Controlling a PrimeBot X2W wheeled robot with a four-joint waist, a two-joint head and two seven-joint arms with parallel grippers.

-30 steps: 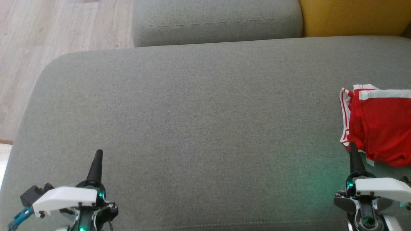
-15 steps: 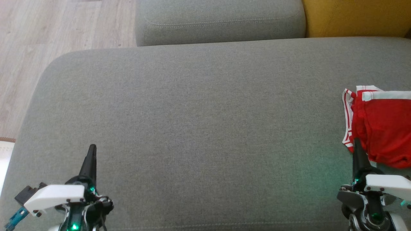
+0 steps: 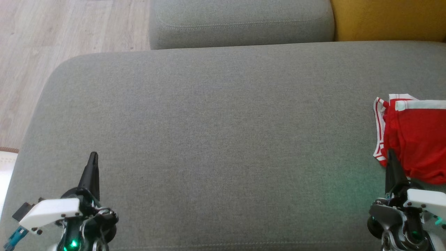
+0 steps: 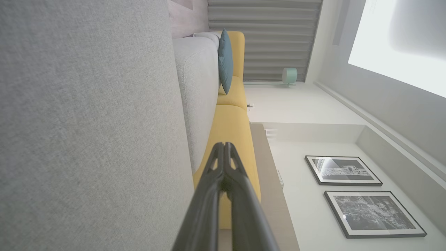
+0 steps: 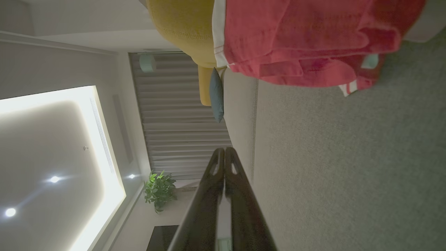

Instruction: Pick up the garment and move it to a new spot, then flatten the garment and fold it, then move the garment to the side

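The garment, red shorts with white trim, lies folded at the right edge of the grey sofa seat; in the right wrist view the garment fills the top. My right gripper is shut with nothing in it, its tip just in front of the garment's near left corner; whether it touches the cloth I cannot tell. The same shut gripper has its fingers pressed together. My left gripper is shut and empty over the seat's near left part, far from the garment. In its own wrist view, the left gripper also has closed fingers.
A grey back cushion and a yellow cushion lie behind the seat. Wooden floor is to the left, past the seat's rounded edge. A white rug corner lies at the far left.
The head camera has shifted, so the whole scene slid slightly right and down. Both grippers stay shut; the left one sits a little further left in the picture. The garment lies as before.
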